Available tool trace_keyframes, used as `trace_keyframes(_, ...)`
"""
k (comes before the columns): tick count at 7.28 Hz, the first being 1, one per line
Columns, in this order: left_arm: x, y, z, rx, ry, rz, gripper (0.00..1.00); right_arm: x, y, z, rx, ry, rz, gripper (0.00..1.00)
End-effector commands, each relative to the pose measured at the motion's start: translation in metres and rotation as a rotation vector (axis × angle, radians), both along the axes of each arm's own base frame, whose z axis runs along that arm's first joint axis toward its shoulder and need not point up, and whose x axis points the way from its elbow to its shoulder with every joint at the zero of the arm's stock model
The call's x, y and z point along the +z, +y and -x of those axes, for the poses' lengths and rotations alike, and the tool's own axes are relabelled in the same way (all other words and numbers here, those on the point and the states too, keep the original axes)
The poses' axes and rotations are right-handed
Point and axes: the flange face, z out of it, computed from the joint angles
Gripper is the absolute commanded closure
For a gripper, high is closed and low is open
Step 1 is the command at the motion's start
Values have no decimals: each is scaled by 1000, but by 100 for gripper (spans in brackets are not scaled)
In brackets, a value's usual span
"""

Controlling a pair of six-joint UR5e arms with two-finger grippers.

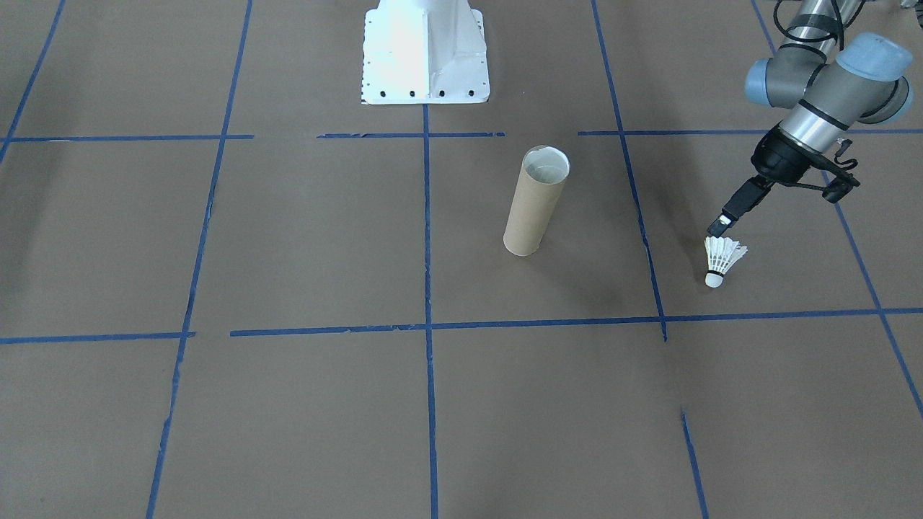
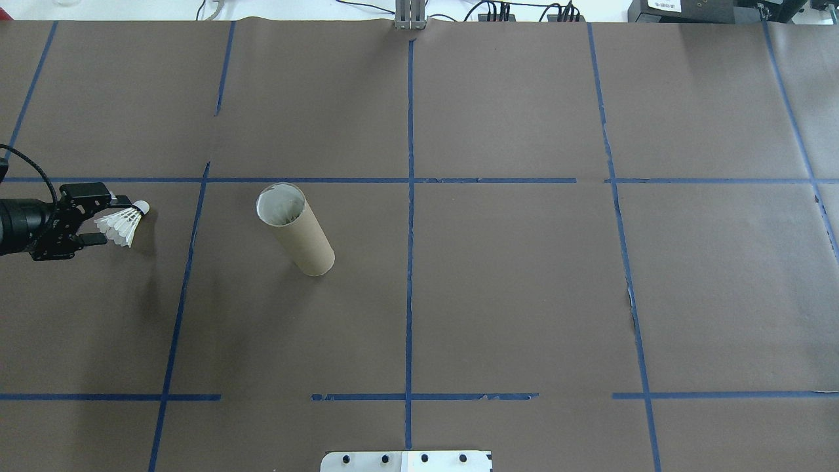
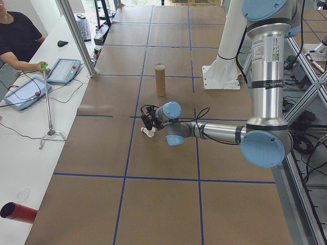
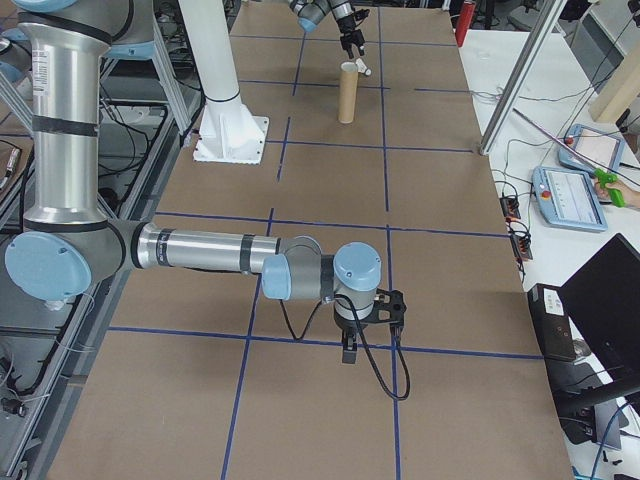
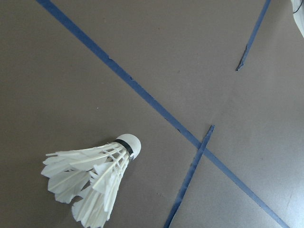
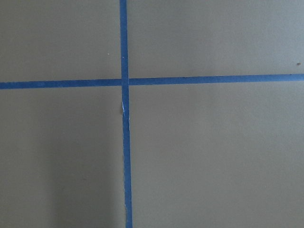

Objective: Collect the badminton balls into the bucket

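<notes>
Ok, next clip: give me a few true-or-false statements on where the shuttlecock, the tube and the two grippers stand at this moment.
1. The cardboard tube stands upright with its open end up. True.
2. The shuttlecock is already inside the tube. False: it is outside, off to the side at the left gripper.
3. The left gripper is just above the shuttlecock, not yet holding it. True.
4. The right gripper is over the tube. False: it is far from it, above bare table.
5. The tube lies between the two grippers' positions on its side. False: it stands.
</notes>
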Motion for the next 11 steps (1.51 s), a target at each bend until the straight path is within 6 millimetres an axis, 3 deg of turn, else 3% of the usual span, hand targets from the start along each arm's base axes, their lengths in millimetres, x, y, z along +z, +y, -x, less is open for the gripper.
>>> trace_keyframes(1, 23, 6, 2, -2, -8, 4, 0, 0, 0, 0, 0, 0, 0, 0)
trace_keyframes(3, 34, 0, -2, -11, -15, 19, 0, 0, 0, 0, 0, 0, 0, 0)
trace_keyframes(5, 32, -14, -12, -50, -21, 8, 0, 0, 0, 0, 0, 0, 0, 0)
trace_keyframes(7, 34, -26, -23, -51, -24, 8, 8, 0, 0, 0, 0, 0, 0, 0)
trace_keyframes(8, 31, -26, -23, -49, -21, 6, 22, 0, 0, 0, 0, 0, 0, 0)
trace_keyframes(11, 33, -24, -20, -47, -25, 0, 96, 0, 0, 0, 0, 0, 0, 0)
